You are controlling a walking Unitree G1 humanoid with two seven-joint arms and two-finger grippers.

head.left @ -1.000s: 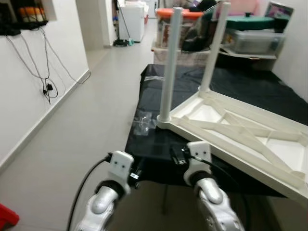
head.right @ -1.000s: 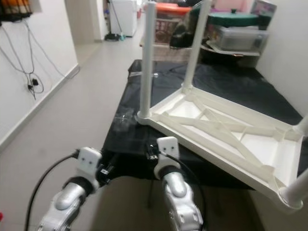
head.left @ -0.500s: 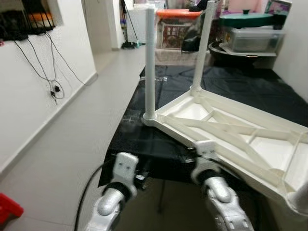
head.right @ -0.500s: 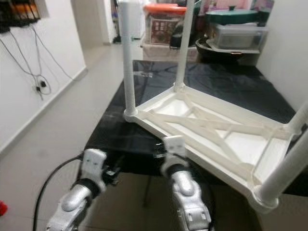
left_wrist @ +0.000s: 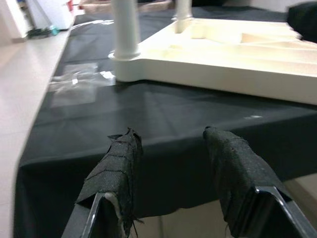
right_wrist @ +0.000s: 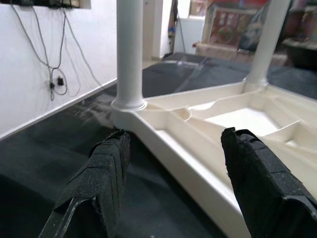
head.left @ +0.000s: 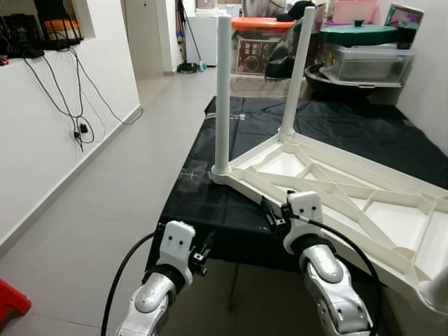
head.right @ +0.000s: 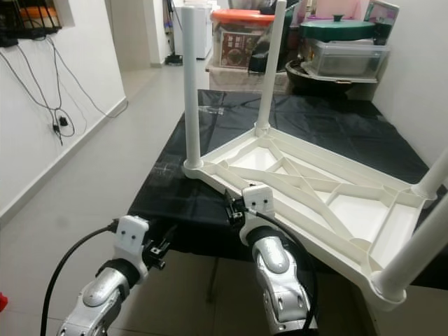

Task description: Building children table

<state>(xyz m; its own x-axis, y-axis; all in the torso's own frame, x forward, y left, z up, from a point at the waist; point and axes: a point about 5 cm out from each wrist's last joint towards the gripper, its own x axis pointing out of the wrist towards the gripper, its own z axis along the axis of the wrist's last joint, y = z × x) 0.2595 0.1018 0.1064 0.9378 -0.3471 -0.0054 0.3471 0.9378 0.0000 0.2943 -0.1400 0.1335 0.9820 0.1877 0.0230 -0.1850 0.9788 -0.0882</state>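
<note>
The right pincer [head.left: 274,217] is hovering at the near rim of the upturned white children's table [head.left: 336,189], lying on the black-draped worktop [head.left: 203,196]. The left pincer [left_wrist: 171,144] is gaping before the worktop's edge, perhaps just short. The right pincer's fingers [right_wrist: 106,163] are spreading wide, straddling the table's rim beside a leg [right_wrist: 130,49].

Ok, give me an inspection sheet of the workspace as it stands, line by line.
Surface: black-covered table, the near edge facing the robot.
Job's things: white children's table lying upside down on it, legs pointing up, near-left leg seated in its corner.
Clutter: clear plastic bag beside that corner.
End effectors: left end effector open, low before the table edge; right end effector open, facing the white frame's near rim, touching nothing.
Cables: black cable looping from the left arm; wall wires hanging.
Surroundings: storage boxes behind, tiled corridor on the left.
</note>
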